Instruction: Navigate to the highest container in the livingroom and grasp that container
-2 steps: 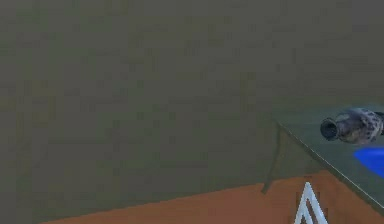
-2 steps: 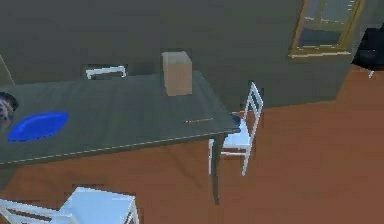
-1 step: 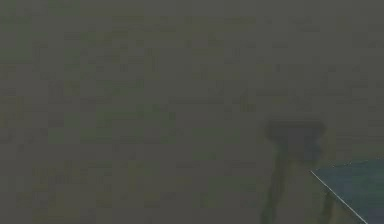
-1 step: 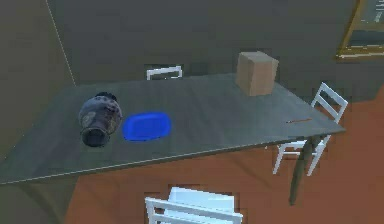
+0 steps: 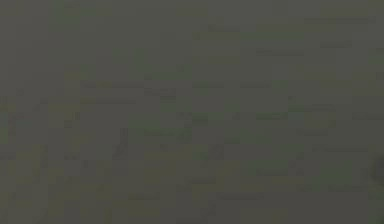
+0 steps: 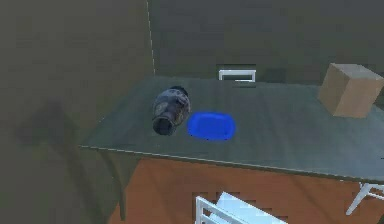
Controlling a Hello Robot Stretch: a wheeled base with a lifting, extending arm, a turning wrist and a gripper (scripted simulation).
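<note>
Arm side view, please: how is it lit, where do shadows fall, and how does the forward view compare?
Arm side view: dim, even light, no glare on the table; the dark jar catches faint highlights; the white chair in front stands out brightest; a soft shadow lies on the wall at left. Forward view: plain dim grey surface, no shadows or highlights.

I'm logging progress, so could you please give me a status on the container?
Dark rounded jar on the table, toward the arm side view's left. Blue dish just beside it, cardboard box farther right. White chair at the table's near edge.
</note>
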